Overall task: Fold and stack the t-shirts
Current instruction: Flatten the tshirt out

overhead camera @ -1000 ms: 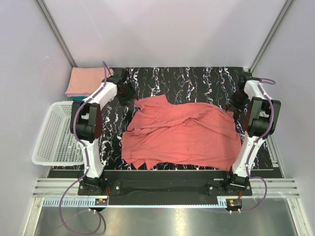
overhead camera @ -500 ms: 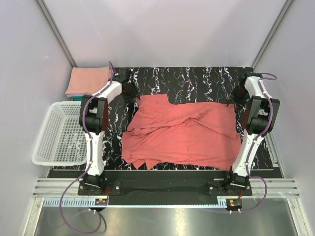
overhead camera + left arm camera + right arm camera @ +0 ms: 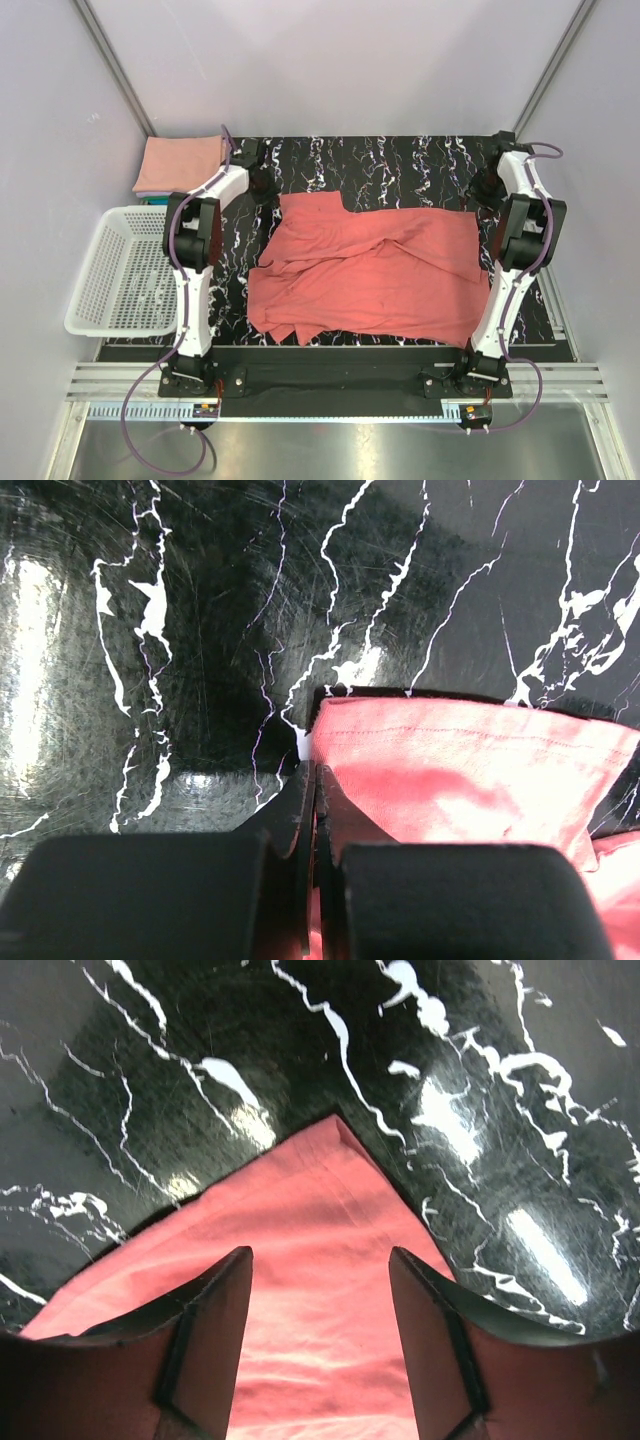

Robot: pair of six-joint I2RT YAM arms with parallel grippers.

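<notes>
You see a soft matt coral cloth t-shirt (image 3: 370, 270), hems stitched, on the glossy, scratched black marble-look tabletop (image 3: 400, 165); the basket (image 3: 110, 270) is white plastic mesh.

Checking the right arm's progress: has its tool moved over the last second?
Yes. The right tool has shifted toward the far edge of the table, away from the arm bases, and is now over the coral-red t-shirt's far right corner.

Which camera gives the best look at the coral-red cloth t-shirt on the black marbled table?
The top external view: it shows the whole coral-red cloth t-shirt spread out. The left wrist view shows only one corner at the shut left gripper; the right wrist view, another below the open right gripper.
</notes>
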